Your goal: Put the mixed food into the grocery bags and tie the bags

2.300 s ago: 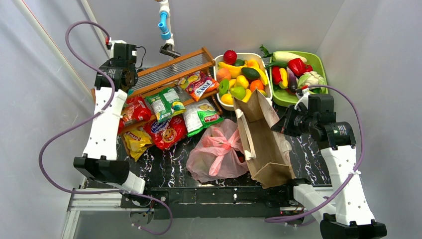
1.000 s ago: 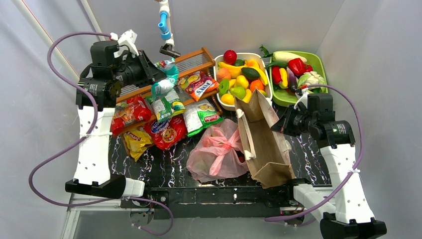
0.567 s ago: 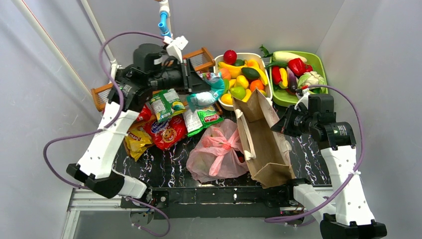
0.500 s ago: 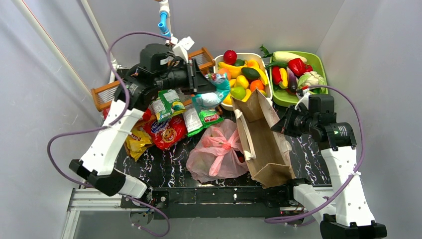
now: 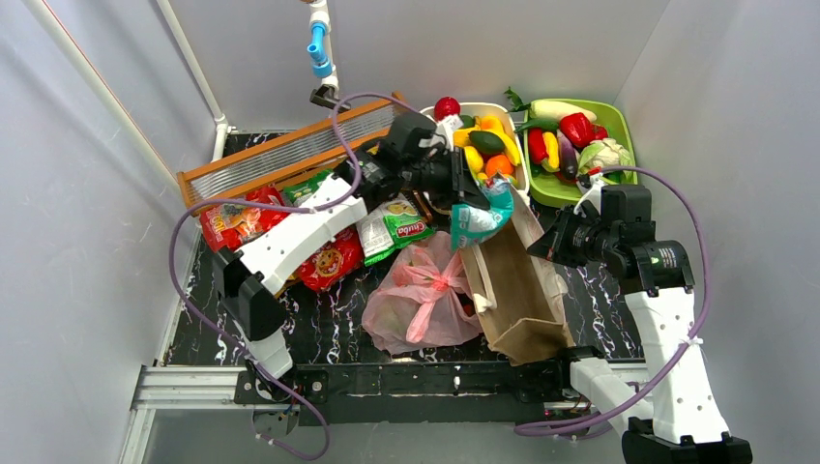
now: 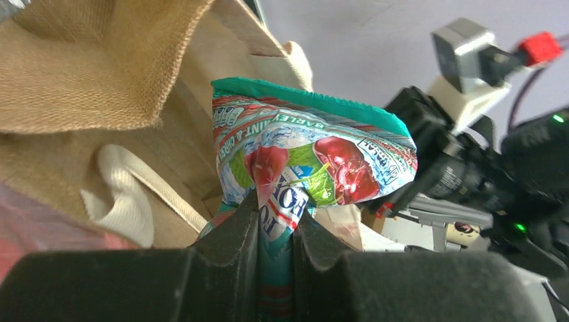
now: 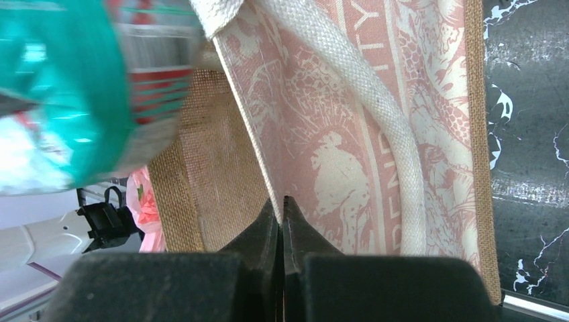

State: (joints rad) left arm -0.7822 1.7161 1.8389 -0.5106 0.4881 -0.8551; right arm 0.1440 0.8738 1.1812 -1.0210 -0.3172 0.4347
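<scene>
Teal snack packet point(image 6: 305, 164) hangs just above the far end of the brown bag point(image 5: 512, 280), over its mouth. Left gripper point(image 6: 275, 231) pinches the packet by one end, jaws nearly together on the foil. Right gripper point(image 7: 282, 211) has its jaws pressed together on the bag's rim, propping the mouth open from the right. Pink bag point(image 5: 425, 290) lies just left of the brown one.

For the drop, we want the packet past the rim before we let go: lower it in, long side along the bag, then spread the jaws. The white rope handle point(image 7: 376, 114) and the folded-over rim look like snag points. The right grip should hold steady.

The top view shows inside the brown bag, and it looks empty. The right wrist view shows the packet only as a blur. The pink bag's bunched handles are tied. The left arm covers part of the white basket point(image 5: 505, 108) and the loose packets point(image 5: 387, 227).
</scene>
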